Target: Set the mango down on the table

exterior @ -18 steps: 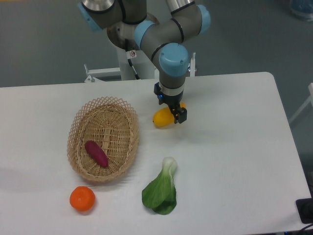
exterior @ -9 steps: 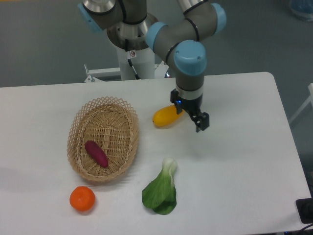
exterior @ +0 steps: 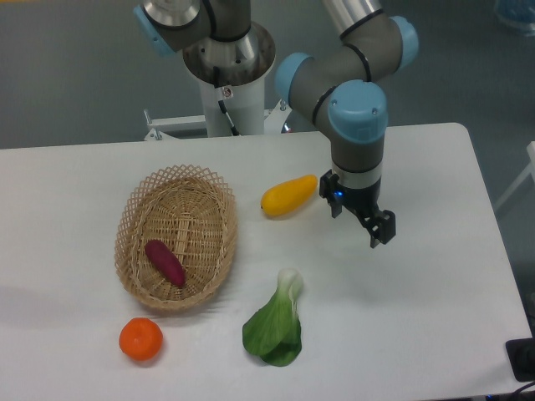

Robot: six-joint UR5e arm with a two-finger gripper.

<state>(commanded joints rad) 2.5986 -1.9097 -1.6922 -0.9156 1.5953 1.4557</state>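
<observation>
Mango: the mango (exterior: pixel 288 195) lies on its side on the worktop (exterior: pixel 418 292), tapered end toward the upper right, just right of the basket and apart from its rim.
Hand: the hand (exterior: pixel 361 215) hangs to the right of the mango, apart from it, and grips nothing; its fingers are spread open.
Change, hand: one second ago the hand stood directly over the mango with its fingers around the fruit; half a second ago it was already at the fruit's right end; now it has moved further right and slightly toward the front edge.
Change, mango: the fruit lies in the same spot, now fully uncovered.
Basket: the wicker basket (exterior: pixel 134 251) sits left of centre, unmoved, with a purple sweet potato (exterior: pixel 165 262) inside it.
Tangerine: the tangerine (exterior: pixel 140 339) rests on the worktop in front of the basket, as before.
Greens: the leafy bok choy (exterior: pixel 274 329) lies near the front edge, well below the mango, unchanged.
</observation>
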